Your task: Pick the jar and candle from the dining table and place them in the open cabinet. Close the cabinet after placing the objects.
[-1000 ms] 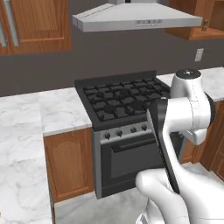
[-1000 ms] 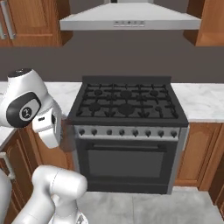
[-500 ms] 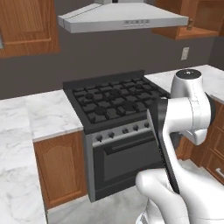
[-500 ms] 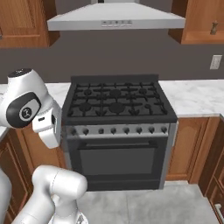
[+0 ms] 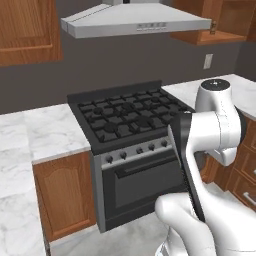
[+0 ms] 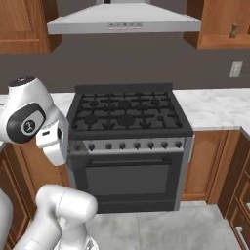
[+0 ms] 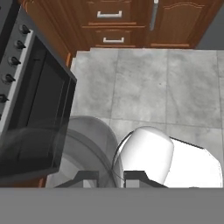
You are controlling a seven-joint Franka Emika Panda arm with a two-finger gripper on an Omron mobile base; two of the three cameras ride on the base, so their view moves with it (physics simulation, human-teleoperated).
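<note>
The jar (image 7: pixel 83 148) is gripped between the nearly closed tips of the gripper (image 7: pixel 109 178). It is grey and translucent, and the oven (image 7: pixel 39 100) can be seen through it. Nothing is judged placed yet: the open cabinet (image 6: pixel 219 24), well above the gripper, is yet to be filled and closed.

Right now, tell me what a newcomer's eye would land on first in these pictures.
The black gas stove stands dead ahead between marble counters, under a grey range hood. In the hand view, a grey translucent jar sits right between the fingertips of the gripper, which is shut on it, above the tiled floor. An open wooden cabinet hangs up at the right.
</note>
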